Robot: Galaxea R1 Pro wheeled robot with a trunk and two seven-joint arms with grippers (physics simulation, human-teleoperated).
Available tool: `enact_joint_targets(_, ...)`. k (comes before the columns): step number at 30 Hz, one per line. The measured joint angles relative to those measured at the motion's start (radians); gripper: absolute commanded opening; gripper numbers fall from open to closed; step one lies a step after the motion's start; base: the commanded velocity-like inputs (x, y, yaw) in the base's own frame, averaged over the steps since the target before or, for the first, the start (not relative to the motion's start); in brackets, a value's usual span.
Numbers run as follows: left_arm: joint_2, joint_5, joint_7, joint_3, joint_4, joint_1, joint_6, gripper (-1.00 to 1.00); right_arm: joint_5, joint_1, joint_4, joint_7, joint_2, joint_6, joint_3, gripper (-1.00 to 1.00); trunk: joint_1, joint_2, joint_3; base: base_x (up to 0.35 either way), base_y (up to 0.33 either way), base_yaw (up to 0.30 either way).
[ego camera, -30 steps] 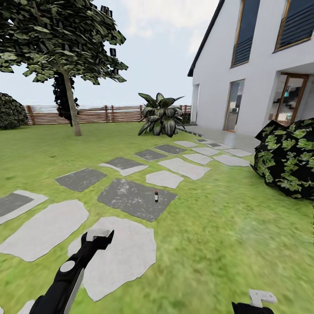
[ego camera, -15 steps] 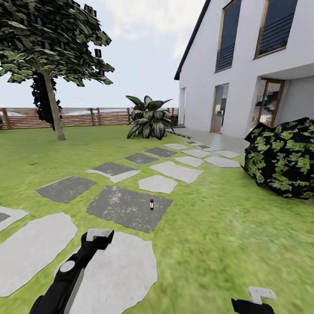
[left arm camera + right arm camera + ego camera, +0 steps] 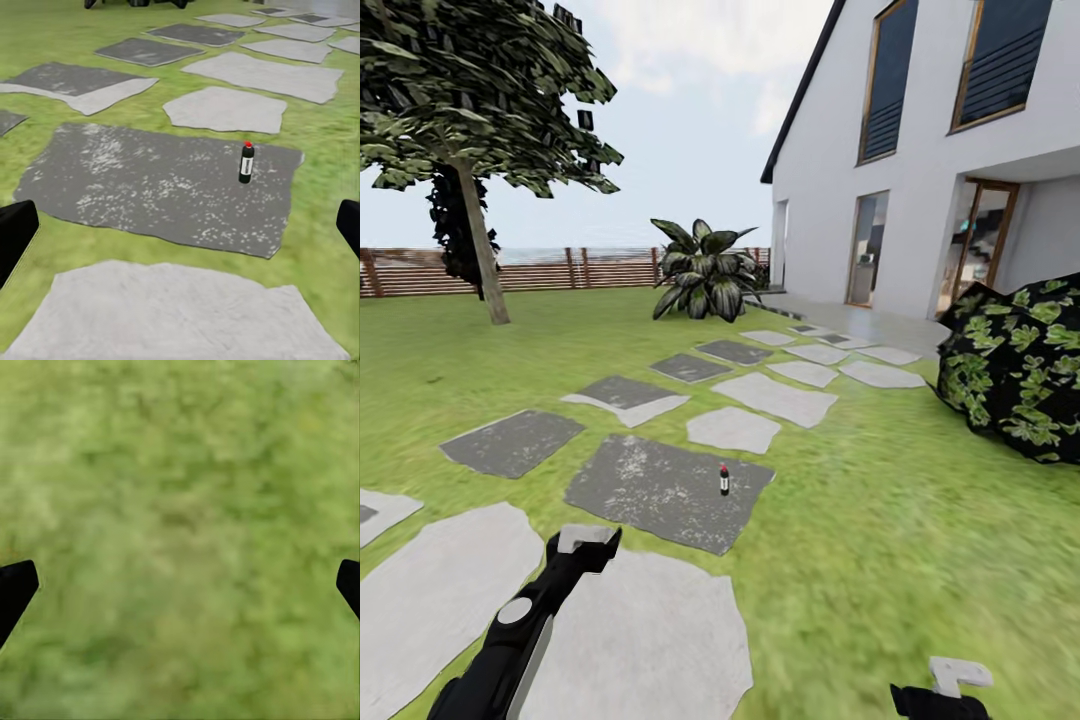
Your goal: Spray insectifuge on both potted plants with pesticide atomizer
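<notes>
Pesticide atomizer stands upright on the dark grey stepping stone in the lawn, close to that stone's edge on the side nearer the house. From the left wrist view the same bottle reads as slim and dark with a white label band and a red top, and nothing touches it.

Taking that dark stone as the landmark: a large pale stepping stone lies just nearer the robot, and the left pincer hangs above the pale stone, short of the dark stone's near edge and well apart from the bottle. In the left wrist view its two dark fingertips sit at opposite edges of the picture, so the pincer is spread wide and holds nothing. Beyond the dark stone, smaller pale and dark stones trail toward the house. Farther off past them grows a broad-leaved plant, with a wooden slat fence behind it and a tree off to the side. A dark leafy bush sits on the house side of the dark stone.

The right pincer is low over bare grass, away from the dark stone; its fingertips are likewise far apart and empty.
</notes>
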Motion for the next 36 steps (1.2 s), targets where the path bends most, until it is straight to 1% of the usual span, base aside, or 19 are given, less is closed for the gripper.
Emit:
enact_joint_targets(19,0.0,-0.001,0.0,-0.001,0.0,0.0,0.0,1.0,0.0,0.0,0.0,0.0,0.0,0.001,0.0,1.0,0.0,0.0,0.02,0.22,0.284,-0.173)
enact_joint_targets(30,0.0,0.0,0.0,-0.001,0.0,0.0,0.0,1.0,0.0,0.0,-0.001,0.0,0.0,0.001,0.0,1.0,0.0,0.0,0.033,0.11,0.308,-0.183)
enact_joint_targets(36,0.0,0.0,0.0,-0.001,0.0,0.0,0.0,1.0,0.0,0.0,-0.001,0.0,0.0,0.001,0.0,1.0,0.0,0.0,0.035,0.09,0.313,-0.031)
